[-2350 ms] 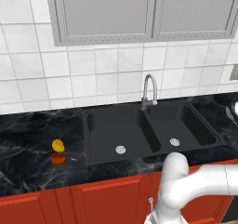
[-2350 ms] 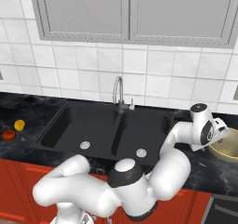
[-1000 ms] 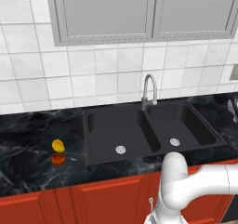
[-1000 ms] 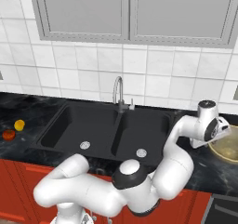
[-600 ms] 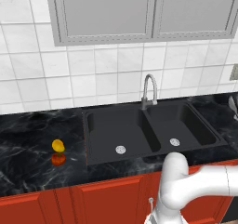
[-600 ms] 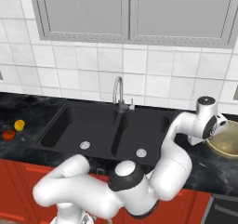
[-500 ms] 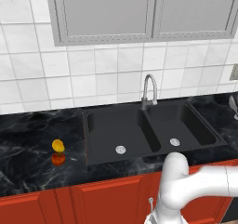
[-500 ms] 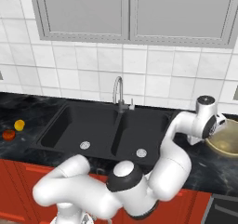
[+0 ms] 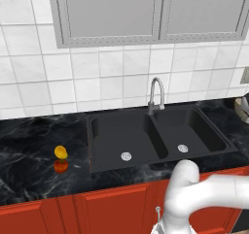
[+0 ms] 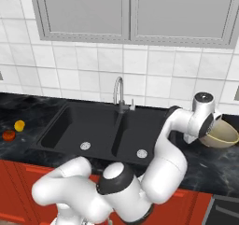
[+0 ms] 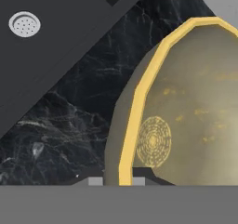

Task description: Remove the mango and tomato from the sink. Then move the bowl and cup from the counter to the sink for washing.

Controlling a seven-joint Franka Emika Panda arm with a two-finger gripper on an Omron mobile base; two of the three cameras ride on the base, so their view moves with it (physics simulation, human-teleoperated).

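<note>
Gripper (image 11: 118,181) has closed on near rim of bowl (image 11: 186,107), pinching it; bowl now tilts off the counter (image 10: 205,163) (lift begun, by my reading). Sink (image 10: 93,126) next. Beyond it, mango (image 10: 19,125) and tomato (image 10: 8,135) already out on far counter

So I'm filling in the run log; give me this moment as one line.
stage: bowl pickup | tool: astride bowl rim | mango, tomato: on counter | sink: no fruit
</note>
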